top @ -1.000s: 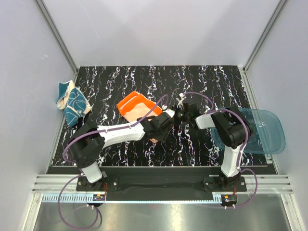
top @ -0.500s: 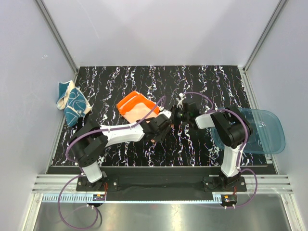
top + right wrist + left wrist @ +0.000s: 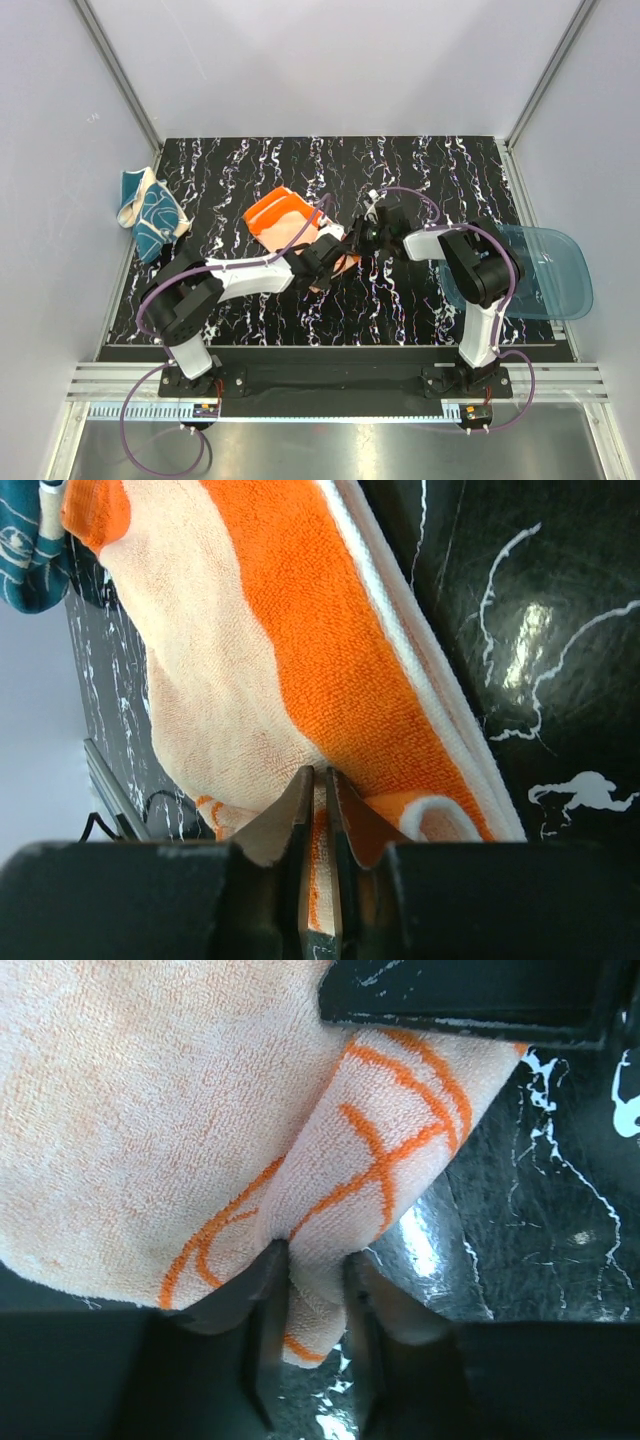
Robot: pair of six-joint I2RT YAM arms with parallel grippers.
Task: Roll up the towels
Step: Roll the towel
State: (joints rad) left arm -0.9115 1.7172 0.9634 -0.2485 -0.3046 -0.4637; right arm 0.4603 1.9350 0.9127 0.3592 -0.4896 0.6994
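The orange and peach towel [image 3: 280, 220] lies mid-table, partly folded over. My left gripper [image 3: 325, 262] is shut on its near right edge; the left wrist view shows a peach fold with orange lines [image 3: 330, 1210] pinched between the fingers [image 3: 265, 1300]. My right gripper [image 3: 362, 237] is shut on the towel's right edge; the right wrist view shows the orange band [image 3: 330, 660] and the cloth pinched between the fingers [image 3: 300, 810]. The two grippers are close together. The teal towel [image 3: 150, 212] lies crumpled at the far left edge of the table, also glimpsed in the right wrist view [image 3: 30, 550].
A translucent blue plastic tray [image 3: 545, 270] sits at the right edge, partly off the black marbled table [image 3: 430, 170]. Grey walls enclose the back and sides. Purple cables loop over both arms.
The right gripper has hardly moved; the left has moved slightly left and toward the far side, closing on the orange towel. The teal towel has not moved.
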